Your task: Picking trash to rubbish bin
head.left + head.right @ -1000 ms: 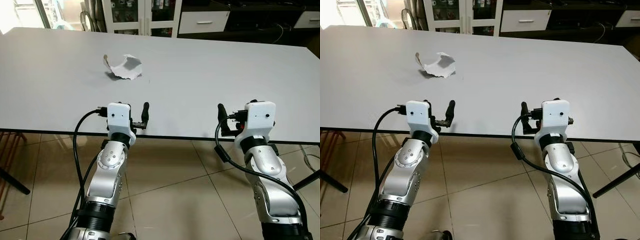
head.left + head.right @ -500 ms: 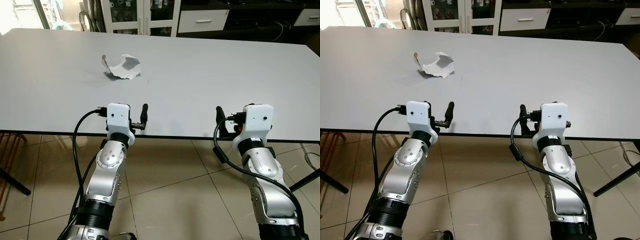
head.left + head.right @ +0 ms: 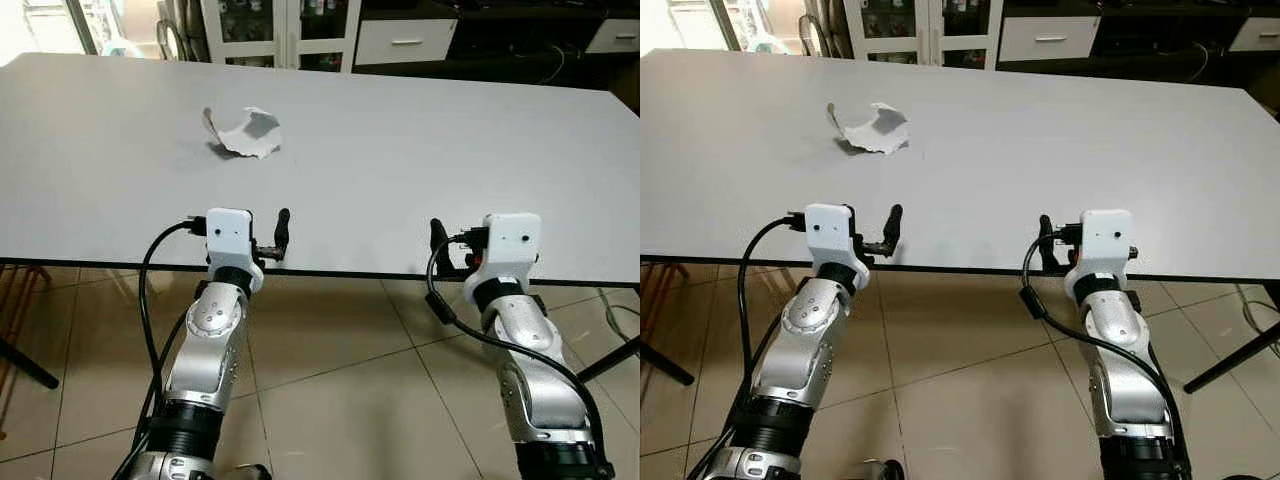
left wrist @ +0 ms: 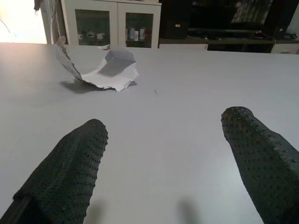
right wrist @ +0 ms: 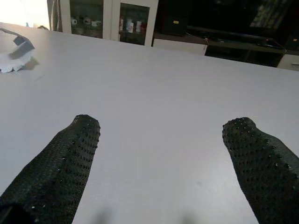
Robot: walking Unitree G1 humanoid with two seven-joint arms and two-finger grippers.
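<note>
Trash (image 3: pixel 243 133) alone on table (image 3: pixel 400 150) | left gripper (image 4: pixel 163 163) open, right gripper (image 5: pixel 163 158) open, both at near edge

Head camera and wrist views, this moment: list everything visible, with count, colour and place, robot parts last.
Crumpled paper: one, white, lying on the table left of centre, ahead of the left gripper and apart from it.
Table: one, white top with a dark front edge.
Cabinet: one, white-framed with glass doors, beyond the table's far edge.
Drawer unit: one, white front set in dark furniture, right of the cabinet.
Floor: beige tiles, under and in front of the table.
Left gripper: one, black fingers open, at the table's near edge.
Right gripper: one, black fingers open, at the near edge further right.
</note>
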